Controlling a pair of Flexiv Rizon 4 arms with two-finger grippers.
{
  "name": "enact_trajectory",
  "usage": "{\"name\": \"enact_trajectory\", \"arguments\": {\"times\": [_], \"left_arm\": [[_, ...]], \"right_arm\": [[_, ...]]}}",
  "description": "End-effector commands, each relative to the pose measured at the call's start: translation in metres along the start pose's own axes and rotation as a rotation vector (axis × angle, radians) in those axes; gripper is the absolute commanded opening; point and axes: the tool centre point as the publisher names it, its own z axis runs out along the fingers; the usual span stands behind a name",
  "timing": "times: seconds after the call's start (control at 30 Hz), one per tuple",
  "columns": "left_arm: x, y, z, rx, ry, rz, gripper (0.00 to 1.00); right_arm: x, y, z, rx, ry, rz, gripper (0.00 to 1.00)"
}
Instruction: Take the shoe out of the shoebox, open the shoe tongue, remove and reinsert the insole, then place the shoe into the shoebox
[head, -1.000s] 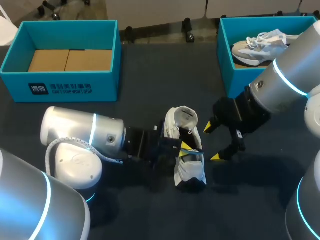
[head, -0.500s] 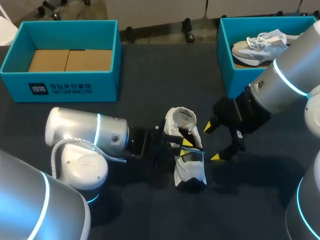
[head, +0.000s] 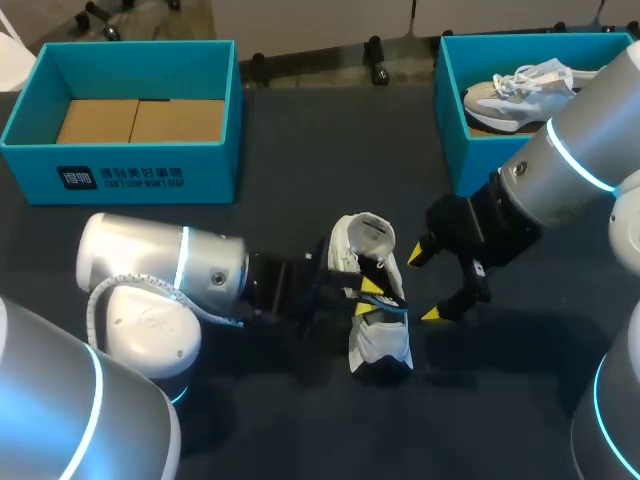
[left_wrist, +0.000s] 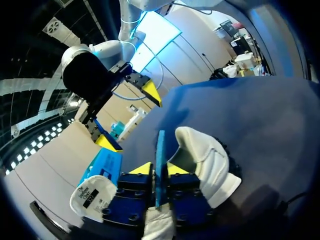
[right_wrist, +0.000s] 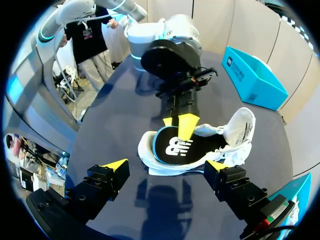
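Shoe (head: 383, 340) lies mid-counter (head: 290, 230). Left gripper (head: 373, 299) clenched on the insole (right_wrist: 176, 146) edge at the shoe's opening. Right gripper (head: 423, 285) released, fingers spread wide, just beside the shoe.

White shoe (head: 372, 238), black insole (right_wrist: 172, 150) with white logo, teal shoebox (head: 215, 175), dark table (head: 300, 170).

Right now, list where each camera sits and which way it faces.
Head: above and behind, looking down on the table; left hand on the shoe, right hand beside it.
Left wrist: on the left arm, facing across the shoe toward the right hand; own hand grips the insole.
Right wrist: on the right arm, facing down at the shoe and left hand; own hand open.
Shared: both wrist views show shoe and insole, from opposite sides.
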Motion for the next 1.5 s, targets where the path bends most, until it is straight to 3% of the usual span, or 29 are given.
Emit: {"name": "enact_trajectory", "arguments": {"times": [0.03, 0.37, 0.53, 0.6, 0.63, 0.7, 0.97, 1.0, 1.07, 1.5], "left_arm": [[0.004, 0.003, 0.001, 0.005, 0.015, 0.001, 0.00], [0.004, 0.031, 0.010, -0.052, 0.034, 0.045, 0.00], [-0.001, 0.031, 0.005, -0.063, 0.026, 0.041, 0.00], [-0.004, 0.024, 0.001, -0.052, 0.010, 0.028, 0.40], [-0.006, 0.021, 0.000, -0.046, 0.006, 0.029, 0.46], [-0.008, 0.015, -0.004, -0.035, 0.000, 0.029, 0.49], [-0.007, 0.005, -0.006, -0.009, 0.009, 0.034, 0.35], [-0.006, 0.004, -0.006, -0.006, 0.013, 0.033, 0.30], [-0.003, 0.003, -0.004, 0.001, 0.026, 0.034, 0.00], [0.013, 0.006, -0.007, 0.003, 0.112, 0.068, 0.00]], "right_arm": [[0.001, 0.000, 0.001, 0.002, -0.003, 0.000, 1.00], [0.001, 0.000, 0.001, 0.002, -0.003, 0.000, 1.00], [0.001, 0.000, 0.001, 0.002, -0.003, 0.000, 1.00], [0.001, 0.000, 0.001, 0.002, -0.003, 0.000, 1.00], [0.001, 0.000, 0.001, 0.002, -0.003, 0.000, 1.00], [0.001, 0.000, 0.001, 0.002, -0.003, 0.000, 1.00], [0.001, 0.000, 0.001, 0.002, -0.003, 0.000, 1.00], [0.001, 0.000, 0.001, 0.002, -0.003, 0.000, 1.00], [0.001, 0.000, 0.001, 0.002, -0.003, 0.000, 1.00], [0.001, 0.000, 0.001, 0.002, -0.003, 0.000, 1.00]]}}
